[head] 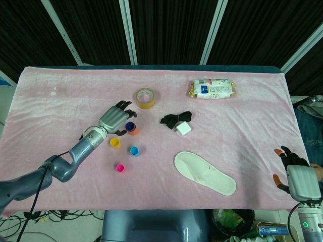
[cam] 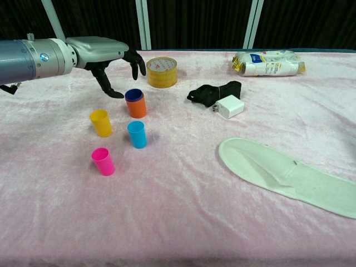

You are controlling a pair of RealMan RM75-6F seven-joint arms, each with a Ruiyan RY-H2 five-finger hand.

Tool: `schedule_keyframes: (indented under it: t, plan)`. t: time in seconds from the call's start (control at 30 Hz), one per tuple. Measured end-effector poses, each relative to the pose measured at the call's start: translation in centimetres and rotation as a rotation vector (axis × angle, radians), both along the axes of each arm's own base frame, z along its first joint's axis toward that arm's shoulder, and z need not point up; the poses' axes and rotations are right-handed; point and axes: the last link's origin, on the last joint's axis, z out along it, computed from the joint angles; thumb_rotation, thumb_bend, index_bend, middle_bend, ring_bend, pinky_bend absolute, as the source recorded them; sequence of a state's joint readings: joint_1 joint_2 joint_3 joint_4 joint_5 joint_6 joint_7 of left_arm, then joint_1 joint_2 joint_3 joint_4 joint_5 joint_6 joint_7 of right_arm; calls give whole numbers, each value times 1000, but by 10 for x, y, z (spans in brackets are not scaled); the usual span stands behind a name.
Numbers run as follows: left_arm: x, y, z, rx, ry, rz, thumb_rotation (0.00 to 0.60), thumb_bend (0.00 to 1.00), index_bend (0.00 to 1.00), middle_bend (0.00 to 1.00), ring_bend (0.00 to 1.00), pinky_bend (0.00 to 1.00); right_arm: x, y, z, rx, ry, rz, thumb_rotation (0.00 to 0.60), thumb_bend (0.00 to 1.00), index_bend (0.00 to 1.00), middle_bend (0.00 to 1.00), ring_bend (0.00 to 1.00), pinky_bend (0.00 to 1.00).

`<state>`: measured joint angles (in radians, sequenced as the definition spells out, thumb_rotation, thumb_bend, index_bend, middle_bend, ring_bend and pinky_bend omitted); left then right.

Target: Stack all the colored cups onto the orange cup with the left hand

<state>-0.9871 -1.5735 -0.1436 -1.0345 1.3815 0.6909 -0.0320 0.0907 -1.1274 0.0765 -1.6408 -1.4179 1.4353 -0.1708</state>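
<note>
The dark blue cup point(cam: 133, 94) point(head: 130, 125) sits nested in the orange cup point(cam: 137, 107) point(head: 133, 130), only its rim showing above. My left hand point(cam: 108, 58) point(head: 114, 118) hovers just left of and above that stack, fingers spread, holding nothing. A yellow cup point(cam: 101, 122) point(head: 115, 143), a light blue cup point(cam: 137, 134) point(head: 135, 150) and a pink cup point(cam: 103, 161) point(head: 120, 168) stand upright nearer the front. My right hand point(head: 296, 177) hovers over the table's front right corner with fingers apart and nothing in it.
A tape roll point(cam: 162, 72) lies just behind the stack. A black strap point(cam: 213, 91) with a white charger point(cam: 228, 105), a snack packet point(cam: 269, 62) and a white slipper point(cam: 289, 176) lie to the right on the pink cloth point(cam: 183, 222).
</note>
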Motion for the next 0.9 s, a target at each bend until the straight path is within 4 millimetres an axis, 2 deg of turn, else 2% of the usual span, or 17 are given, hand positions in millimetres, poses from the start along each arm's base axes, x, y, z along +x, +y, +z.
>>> schedule_keyframes:
  t: [0.13,0.27,0.37,0.5,0.63,0.73,0.9]
  plan:
    - [1,-3,6,-3,-14,-2,600,164,115,185,0,66,0,0,0,0,-1,-2,600,236,197,103,193,280]
    - [0,-7,14,2,-24,-7,600,166,176,254,0,66,0,0,0,-1,0,0,600,236,197,103,193,280]
    - [-4,-12,25,17,-31,-14,600,166,206,269,0,66,0,0,0,-2,-1,1,600,235,197,103,193,280]
    - [-22,-24,44,37,-30,0,600,166,216,268,0,66,1,1,-1,2,-2,2,600,236,197,103,193,280]
    - [-53,-42,59,29,14,42,600,166,219,268,0,66,1,0,-1,3,2,4,600,236,198,103,194,280]
    - [-67,-54,61,10,26,70,600,166,228,270,0,66,2,1,0,-3,4,6,600,237,198,103,194,280]
    - [-75,-61,58,-20,33,86,600,169,253,295,0,67,1,1,-1,-5,3,3,600,237,197,103,194,280]
